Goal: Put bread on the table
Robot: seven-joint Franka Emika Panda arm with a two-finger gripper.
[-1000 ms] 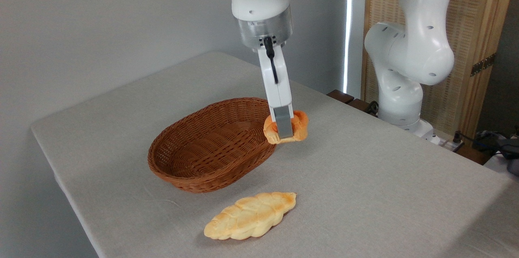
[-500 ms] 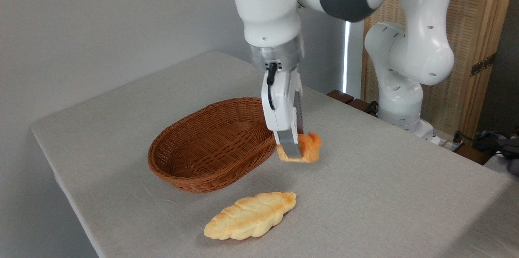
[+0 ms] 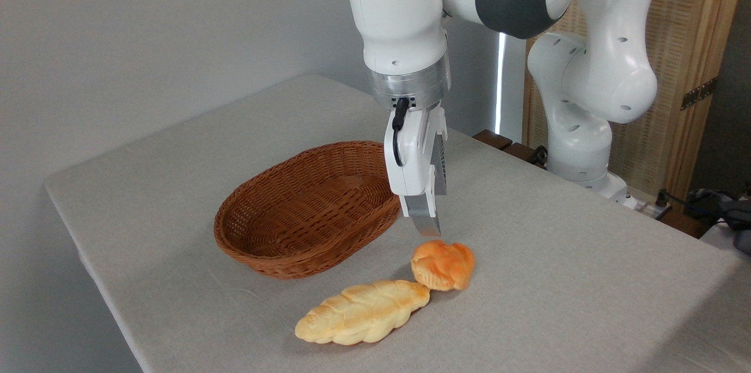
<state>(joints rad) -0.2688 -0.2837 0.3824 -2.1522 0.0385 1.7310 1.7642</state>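
The bread (image 3: 443, 265), a small round orange-golden knotted bun, lies on the grey-clothed table (image 3: 557, 279), right of the basket. It rests against the right tip of the long pale loaf. My gripper (image 3: 431, 230) hangs just above the bun and slightly to its left, pointing down. It is open, holds nothing and does not touch the bun. The view is side-on, so the near finger (image 3: 423, 217) hides most of the far one.
A brown oval wicker basket (image 3: 305, 209) stands empty left of the gripper. A long pale braided loaf (image 3: 361, 311) lies in front of it near the table's front edge. The arm's base (image 3: 578, 144) stands at the back right.
The gripper carried the bun from the basket's rim to the right and down, then let it go. The bun now lies on the cloth against the loaf's tip.
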